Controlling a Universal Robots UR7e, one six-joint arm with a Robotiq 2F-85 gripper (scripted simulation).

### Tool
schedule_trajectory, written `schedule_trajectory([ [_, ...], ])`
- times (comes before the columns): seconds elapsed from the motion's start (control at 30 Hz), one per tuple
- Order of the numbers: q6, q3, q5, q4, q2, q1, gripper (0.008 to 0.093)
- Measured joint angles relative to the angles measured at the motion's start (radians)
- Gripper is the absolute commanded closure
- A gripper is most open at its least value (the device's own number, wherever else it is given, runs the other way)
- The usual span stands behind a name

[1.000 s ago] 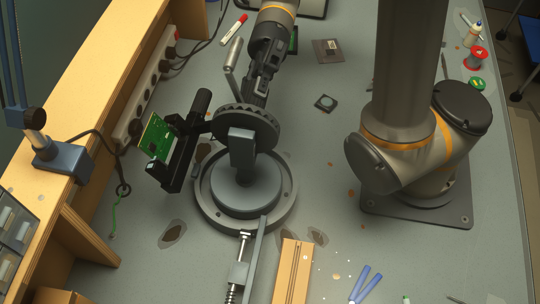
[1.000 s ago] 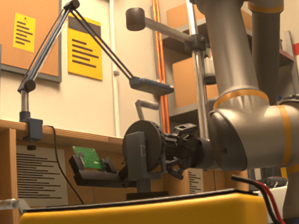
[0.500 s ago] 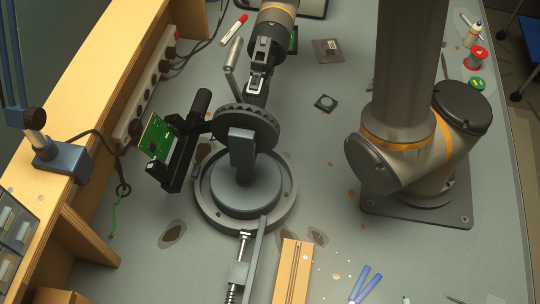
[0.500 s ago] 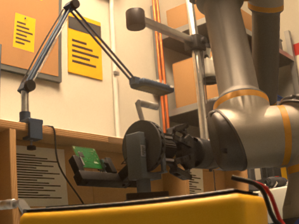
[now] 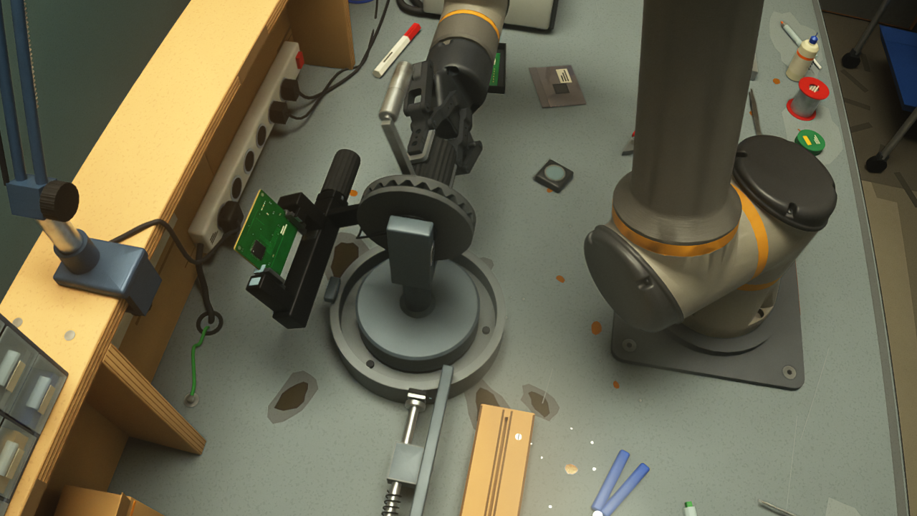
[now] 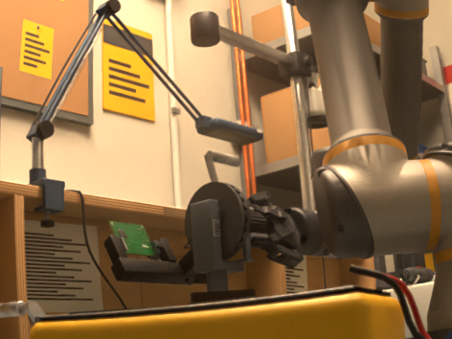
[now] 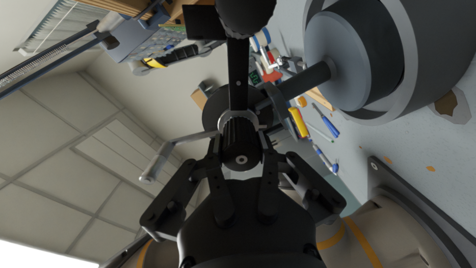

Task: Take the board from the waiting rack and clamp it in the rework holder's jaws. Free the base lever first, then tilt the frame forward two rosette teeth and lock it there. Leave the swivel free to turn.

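Observation:
The ribbed black lock knob (image 7: 238,141) behind the toothed rosette disc (image 5: 415,206) is partly hidden by my gripper (image 5: 442,154), which is clamped around it. The knob sticks out of the disc's rear face (image 6: 256,222). The green board (image 5: 266,236) sits clamped in the black frame's jaws (image 5: 301,257), to the left of the disc. The frame tilts down toward the wooden shelf. A grey post (image 5: 410,253) carries the disc over the round swivel base (image 5: 417,314). A silver-handled lever (image 5: 392,103) rises beside my gripper.
The wooden shelf (image 5: 128,160) with a power strip (image 5: 247,151) runs along the left, close to the frame. The arm's base (image 5: 705,257) stands to the right. The empty wooden rack (image 5: 499,459) and a base lever bar (image 5: 431,443) lie in front.

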Motion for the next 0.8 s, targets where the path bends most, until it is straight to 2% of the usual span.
schedule_trajectory([
  [0.8, 0.684, 0.003, 0.004, 0.0, -0.002, 0.004, 0.0934],
])
